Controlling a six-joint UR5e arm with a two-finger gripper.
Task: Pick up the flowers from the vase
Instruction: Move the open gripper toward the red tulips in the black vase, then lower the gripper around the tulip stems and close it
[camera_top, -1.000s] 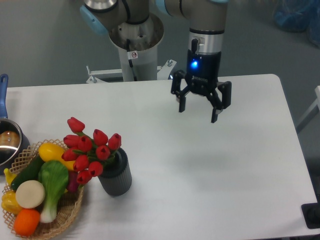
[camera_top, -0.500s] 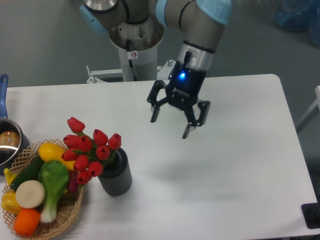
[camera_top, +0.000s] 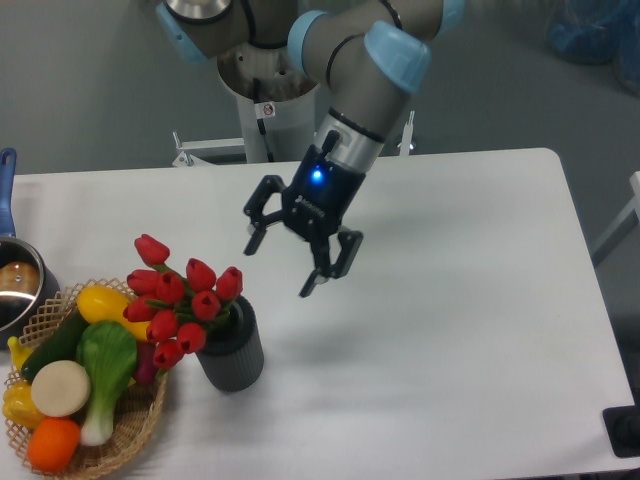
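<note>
A: Gripper (camera_top: 282, 268) status?

B: Tilted, pointing down-left, above the white counter (camera_top: 450, 330). Fingers (camera_top: 254, 241) spread wide apart, nothing betw. them. Blue light lit on the body.

A: Flowers?

B: Flowers (camera_top: 178, 298) sit in the vase (camera_top: 233, 352), red buds leaning left over the basket (camera_top: 120, 435) rim. Vase upright on counter, front-left, just beside the basket w/ veg. Gripper is up and to the right of the bunch, near but apart, no contact.

A: Anything else?

B: Metal pot (camera_top: 15, 290) at left edge, partly cut off.
</note>
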